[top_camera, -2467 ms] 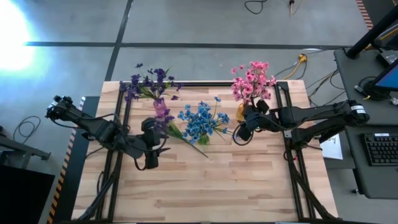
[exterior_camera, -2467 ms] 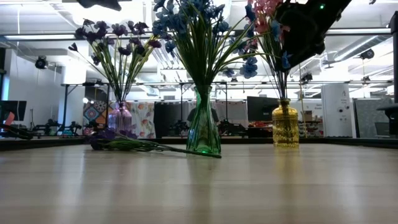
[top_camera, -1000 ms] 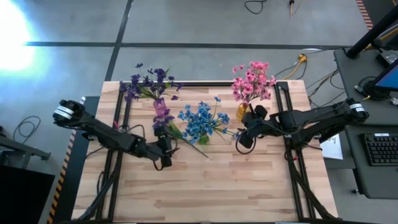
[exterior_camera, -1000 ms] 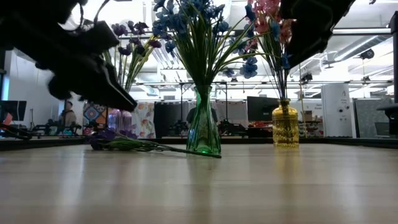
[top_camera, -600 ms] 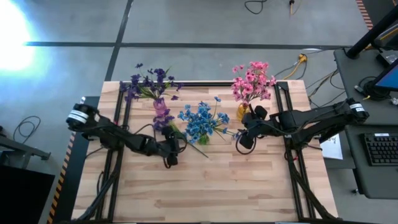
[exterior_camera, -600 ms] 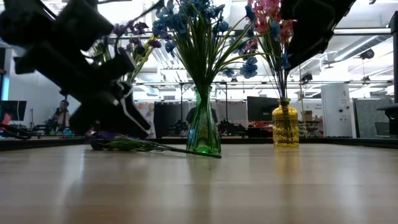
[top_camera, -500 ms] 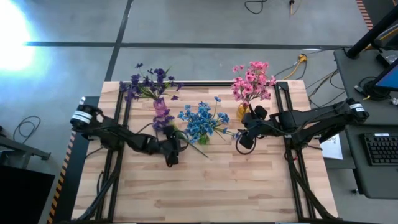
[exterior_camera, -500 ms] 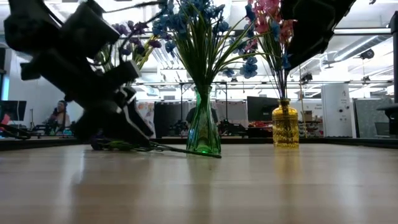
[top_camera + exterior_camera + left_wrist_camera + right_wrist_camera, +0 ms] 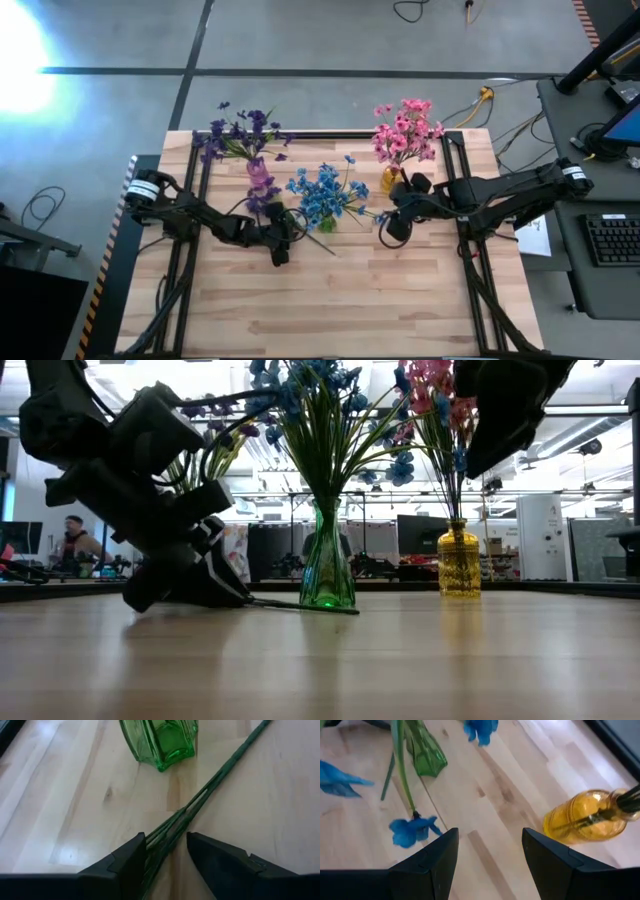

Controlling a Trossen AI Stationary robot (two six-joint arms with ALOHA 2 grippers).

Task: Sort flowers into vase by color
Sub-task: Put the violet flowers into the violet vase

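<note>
Left wrist view: left gripper (image 9: 166, 851) straddling the loose flower stems (image 9: 200, 810) lying on the desk (image 9: 75, 810) beside the green vase (image 9: 160, 742), fingers apart. Right gripper (image 9: 490, 851) hovering near the yellow vase (image 9: 585, 817), fingers spread, holding nothing.

Left arm stretched low from the left edge toward the middle, left gripper (image 9: 281, 252) tipped down at the tabletop, fingers (image 9: 131, 860) parted. Right arm reaches in from the right, right gripper (image 9: 390, 229) raised mid-air, fingers (image 9: 436, 862) spread wide.

Grey concrete floor (image 9: 330, 40) surrounds the table; ceiling lights (image 9: 585, 448) glow beyond.
</note>
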